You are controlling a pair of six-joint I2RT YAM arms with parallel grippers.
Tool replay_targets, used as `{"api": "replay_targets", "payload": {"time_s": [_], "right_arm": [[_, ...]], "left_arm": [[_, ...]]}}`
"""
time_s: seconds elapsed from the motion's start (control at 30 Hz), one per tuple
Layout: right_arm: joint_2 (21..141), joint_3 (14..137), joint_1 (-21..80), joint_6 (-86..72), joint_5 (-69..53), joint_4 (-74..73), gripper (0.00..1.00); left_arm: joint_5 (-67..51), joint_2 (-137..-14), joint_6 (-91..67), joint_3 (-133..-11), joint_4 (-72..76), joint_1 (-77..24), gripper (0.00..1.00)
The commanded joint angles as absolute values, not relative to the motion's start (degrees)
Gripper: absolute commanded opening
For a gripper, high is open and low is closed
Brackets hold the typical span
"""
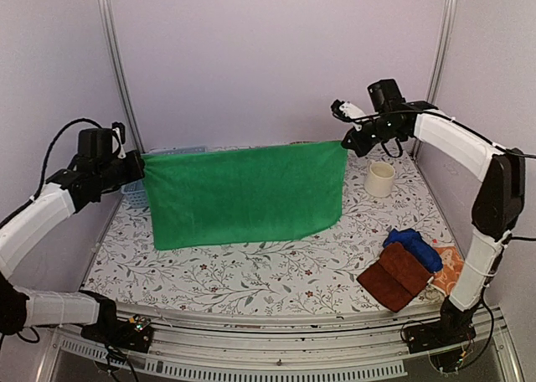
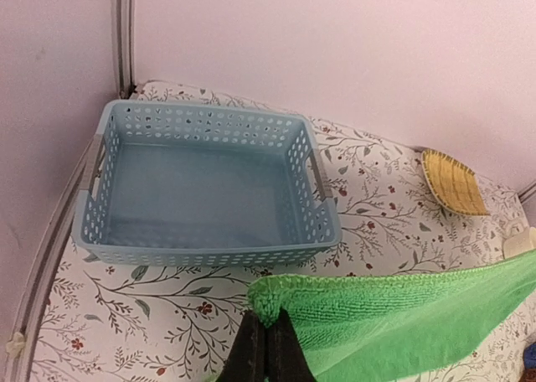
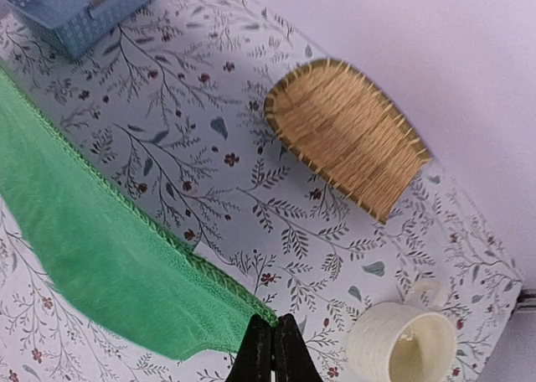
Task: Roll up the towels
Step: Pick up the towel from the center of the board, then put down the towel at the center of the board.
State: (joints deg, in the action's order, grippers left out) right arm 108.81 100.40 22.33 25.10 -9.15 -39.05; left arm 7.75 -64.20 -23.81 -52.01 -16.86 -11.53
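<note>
A long bright green towel hangs stretched between both arms above the table, its lower edge near the tabletop. My left gripper is shut on the towel's upper left corner. At the upper right corner, my right gripper pinches it shut. A reddish-brown towel, a blue towel and an orange towel lie piled at the table's near right.
A pale blue perforated basket stands at the back left, partly behind the green towel. A yellow straw tray lies at the back. A cream mug stands back right. Pale walls and metal posts enclose the table.
</note>
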Motion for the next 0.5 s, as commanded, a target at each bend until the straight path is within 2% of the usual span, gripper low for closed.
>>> {"api": "replay_targets", "payload": {"time_s": [0.0,0.47], "right_arm": [[97.0,96.0,22.2,24.8,-12.0,-38.1,0.02],[56.3,66.4,21.9,30.2,-23.1,-36.2,0.02]], "left_arm": [[6.2,-56.5,-22.9,-52.7,-21.3,-12.4,0.0],[-4.1,-27.3,-19.4,-49.1,-28.7,-14.5,0.0]]}}
